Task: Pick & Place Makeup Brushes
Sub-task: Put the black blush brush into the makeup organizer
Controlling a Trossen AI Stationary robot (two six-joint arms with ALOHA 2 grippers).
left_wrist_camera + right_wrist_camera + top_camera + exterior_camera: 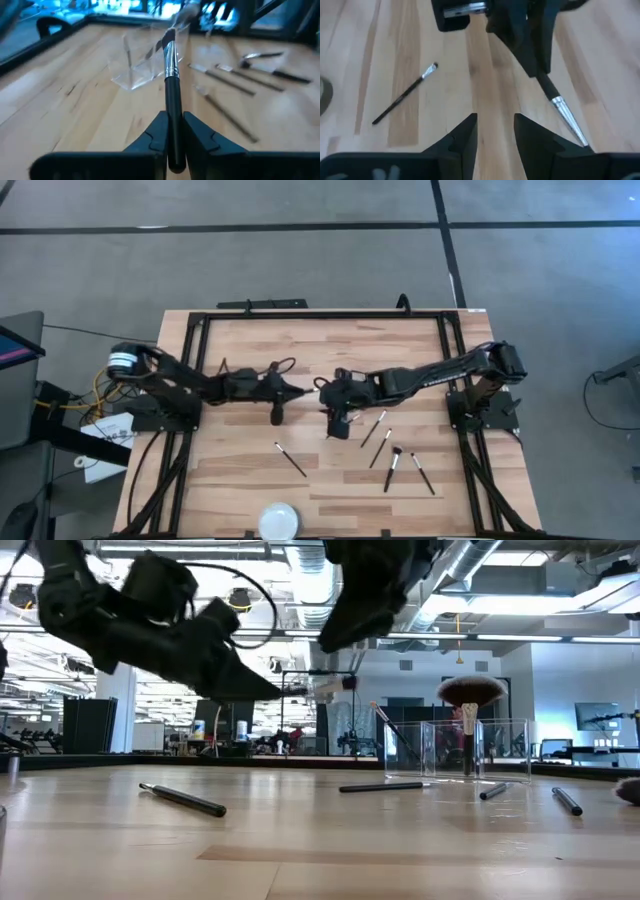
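My left gripper is above the table's middle, pointing right, shut on a makeup brush with a dark handle and a silver ferrule. My right gripper faces it from the right, open and holding nothing. The clear holder stands on the table just beyond. A fluffy-headed brush stands upright in it and a thin brush leans inside. Several more brushes lie flat on the wood: one to the left, others to the right. My left gripper pinches the brush by its dark handle between the two fingers. The brush lies along the fingers, and its ferrule and bristle end stick out ahead toward the table's right. It is lifted clear of the table, roughly level.
A round white dish sits at the near edge. A black frame borders the tabletop. Bare wood shows at the near left. The two grippers are close together, tip to tip.
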